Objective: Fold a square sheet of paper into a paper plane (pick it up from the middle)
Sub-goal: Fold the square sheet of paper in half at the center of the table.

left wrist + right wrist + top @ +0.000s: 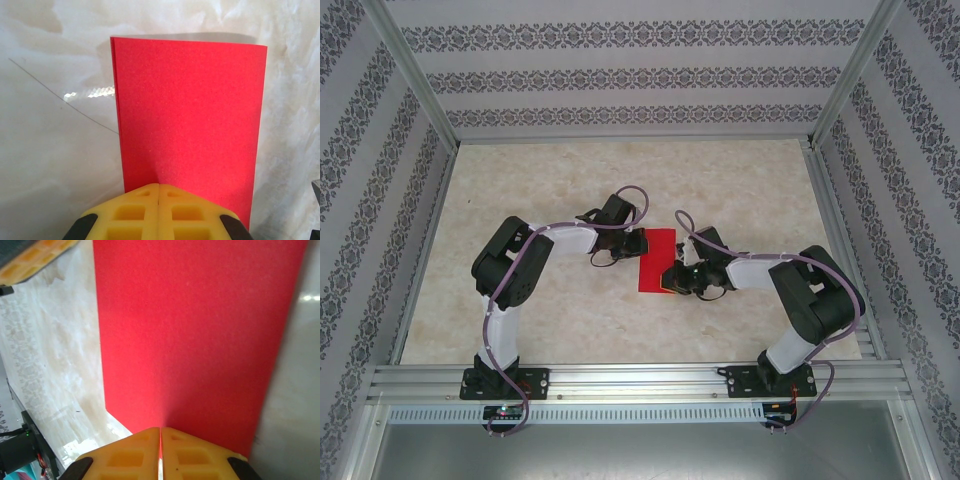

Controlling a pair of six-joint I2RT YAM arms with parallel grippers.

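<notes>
The square sheet of paper [656, 260], bright red and unmarked, lies flat near the middle of the pale marbled worktop [550, 180], between the two arms. It shows as an upright rectangle, not a square. In the left wrist view the sheet [190, 125] has a second layer peeping out along its left edge, so it appears to be folded in half, with the two layers nearly flush. The surface is matte and smooth, with clean straight edges and crisp corners, and no ridge or wings yet, so the plane looks to be at an early fold. The left tool [628, 244] sits at the sheet's left edge toward the far end, and the right tool [680, 277] sits at its right edge toward the near end, diagonally opposite each other. From its own camera, the left tool [159, 187] has its yellow fingers closed tightly together, tips meeting over the paper. The right tool [161, 432] is nearly closed, tips at the edge of the sheet [195, 340]. Whether either tool nips the paper or only presses on it cannot be told. Tips bearing on opposite sides would most likely pin the layers flat and keep them aligned while the crease sets. Patterned walls and a metal frame surround the worktop.
</notes>
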